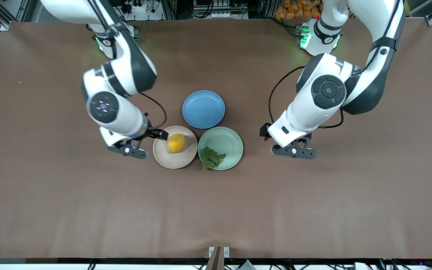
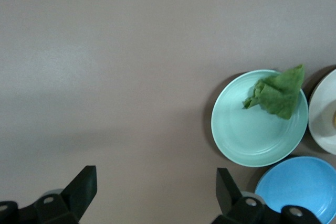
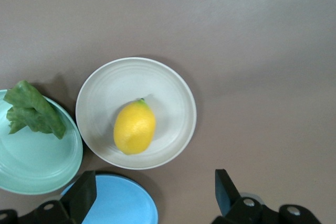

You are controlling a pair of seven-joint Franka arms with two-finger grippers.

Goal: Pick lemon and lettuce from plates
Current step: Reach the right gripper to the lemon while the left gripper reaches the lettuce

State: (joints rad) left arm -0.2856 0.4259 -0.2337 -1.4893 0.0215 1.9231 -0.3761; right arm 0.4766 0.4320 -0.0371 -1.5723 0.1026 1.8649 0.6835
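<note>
**Both foods of the task still on their plates**

Front view: the lemon (image 1: 176, 143) lies on the beige plate (image 1: 163, 156), the lettuce (image 1: 212, 158) on the green plate (image 1: 228, 140) — a blue plate (image 1: 203, 109) sits farther back.

Left wrist view: left gripper (image 2: 156, 190) spread wide over the bare table (image 2: 115, 66).

Right wrist view: right gripper (image 3: 156, 191) spread wide, holding nothing, beside the lemon's plate.

lemon (image 3: 135, 127) on beige plate (image 3: 173, 90) | lettuce (image 3: 32, 114) apparently overhanging mint plate (image 3: 37, 169)

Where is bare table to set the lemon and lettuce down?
The brown table is bare nearer the front camera than the beige plate and green plate, and toward both ends. It is crowded where those two and the blue plate cluster.
</note>
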